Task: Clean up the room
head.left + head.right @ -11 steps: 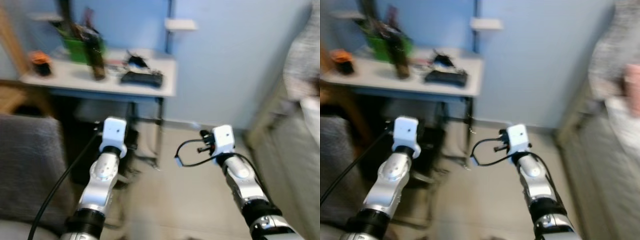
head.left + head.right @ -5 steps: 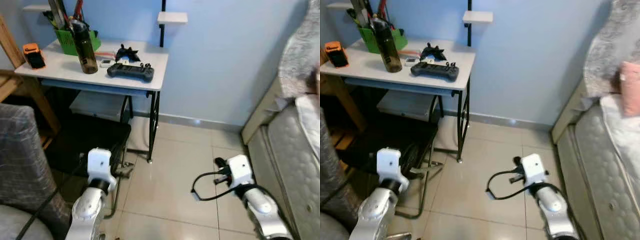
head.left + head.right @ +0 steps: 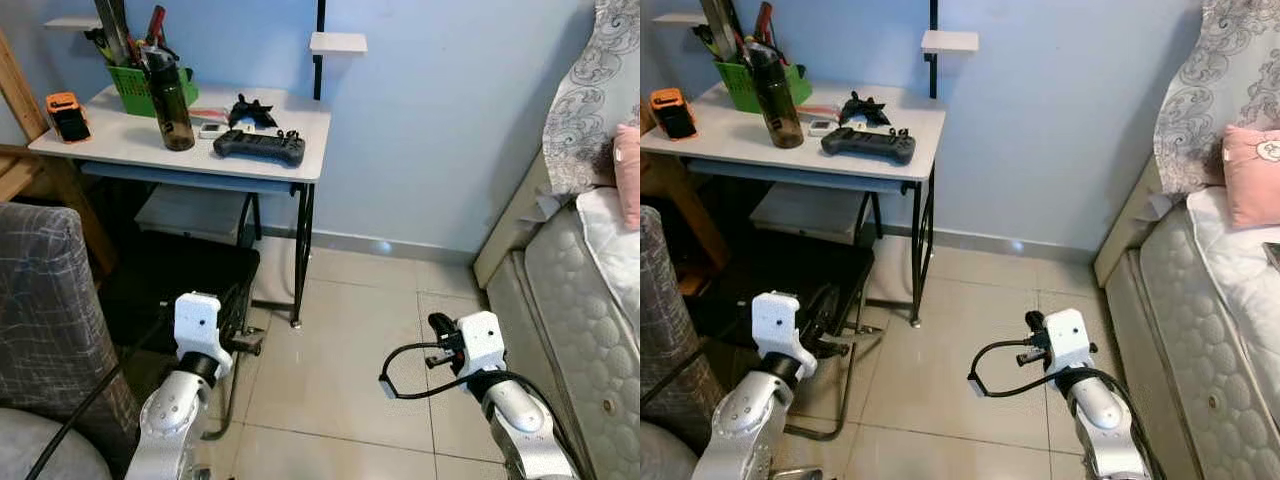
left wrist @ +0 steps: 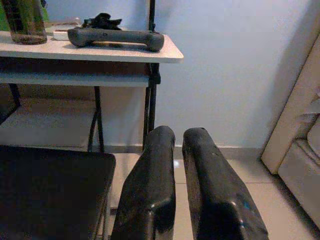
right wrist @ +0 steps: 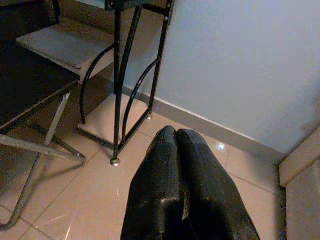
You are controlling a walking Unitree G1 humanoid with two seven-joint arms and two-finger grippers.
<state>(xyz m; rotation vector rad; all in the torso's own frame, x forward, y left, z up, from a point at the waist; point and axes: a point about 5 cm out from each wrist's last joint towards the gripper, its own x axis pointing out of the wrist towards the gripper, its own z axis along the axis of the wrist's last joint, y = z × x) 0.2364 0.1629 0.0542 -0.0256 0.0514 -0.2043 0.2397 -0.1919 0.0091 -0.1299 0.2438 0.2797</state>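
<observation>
A white desk (image 3: 300, 140) stands against the blue wall. On it lie a dark game controller (image 3: 259, 148), a black tangle of something (image 3: 252, 108), a dark bottle (image 3: 173, 95), a green basket of tools (image 3: 135, 92) and an orange device (image 3: 62, 115). My left arm (image 3: 197, 325) and right arm (image 3: 480, 345) are held low over the tiled floor, short of the desk. The left gripper (image 4: 179, 137) points toward the desk's right end, fingers together with nothing between them. The right gripper (image 5: 175, 132) is shut and empty, aimed at the desk's black legs (image 5: 120, 85).
A black folding chair (image 3: 185, 275) stands under the desk on the left, and a grey upholstered seat (image 3: 50, 300) lies at my near left. A bed with a quilted mattress (image 3: 590, 320) and a pink pillow (image 3: 1252, 160) lines the right side. Tiled floor (image 3: 350, 330) lies between.
The picture has gone from blurred to sharp as the camera moved and settled. Both arms sit lower in the view than a second ago. The things on the desk have not moved.
</observation>
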